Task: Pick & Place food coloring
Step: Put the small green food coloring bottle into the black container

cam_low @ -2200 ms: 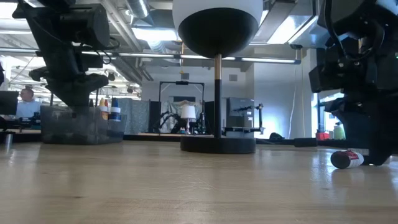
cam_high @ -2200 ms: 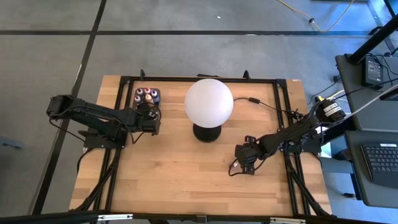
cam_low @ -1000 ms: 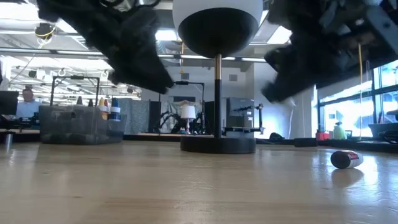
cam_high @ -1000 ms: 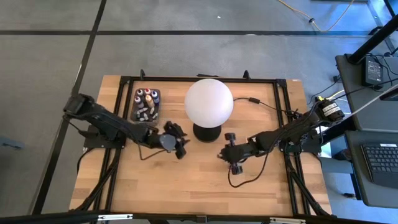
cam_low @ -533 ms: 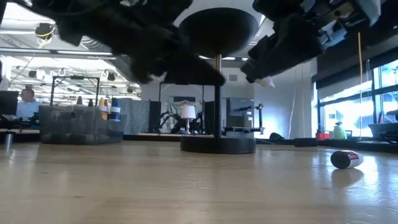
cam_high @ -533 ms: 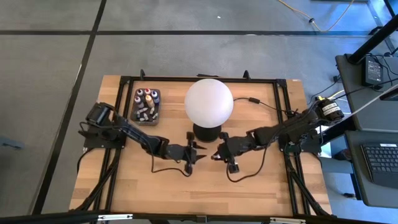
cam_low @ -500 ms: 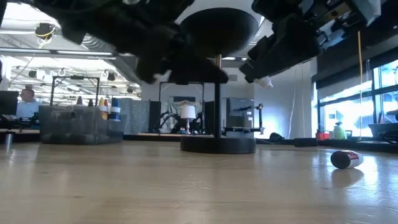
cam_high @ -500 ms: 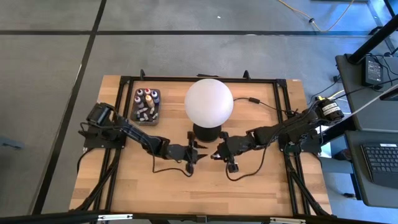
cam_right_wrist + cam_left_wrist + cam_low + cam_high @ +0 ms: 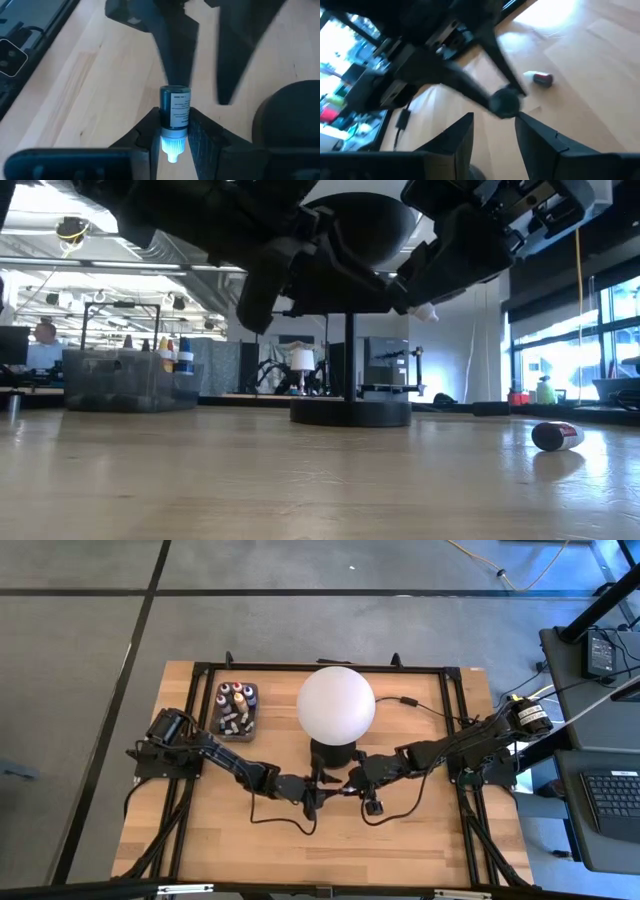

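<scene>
- Right end effector (image 9: 172,131) clamps a dark food coloring bottle (image 9: 175,107) with a white cap, held above the tabletop (image 9: 400,850) in front of the globe lamp (image 9: 336,705).
- Left end effector (image 9: 492,135), fingers apart, faces it at the bottle's free end.
- More small bottles (image 9: 233,708) stand in the grey tray (image 9: 252,726) at the far left.
- One red-labelled bottle (image 9: 557,436) lies on its side on the wood, well apart from the others.
</scene>
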Available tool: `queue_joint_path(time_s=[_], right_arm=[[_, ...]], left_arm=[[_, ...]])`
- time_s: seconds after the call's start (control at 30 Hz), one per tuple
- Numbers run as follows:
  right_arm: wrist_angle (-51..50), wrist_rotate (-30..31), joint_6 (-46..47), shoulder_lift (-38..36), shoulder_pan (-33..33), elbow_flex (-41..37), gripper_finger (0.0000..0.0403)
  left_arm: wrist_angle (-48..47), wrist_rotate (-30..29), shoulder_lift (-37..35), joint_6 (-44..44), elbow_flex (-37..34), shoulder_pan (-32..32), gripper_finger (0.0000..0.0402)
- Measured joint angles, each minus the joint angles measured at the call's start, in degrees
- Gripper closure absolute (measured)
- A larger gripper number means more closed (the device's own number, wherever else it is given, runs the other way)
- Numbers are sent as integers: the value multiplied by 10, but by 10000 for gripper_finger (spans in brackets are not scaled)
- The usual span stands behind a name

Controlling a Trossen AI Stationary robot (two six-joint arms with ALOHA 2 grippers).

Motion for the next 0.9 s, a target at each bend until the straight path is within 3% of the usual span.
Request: queue_joint_path(time_s=[0.9], right_arm=[[8,2,-9,1,0,0,315]], left_arm=[[5,43,0,9,1,2,261]])
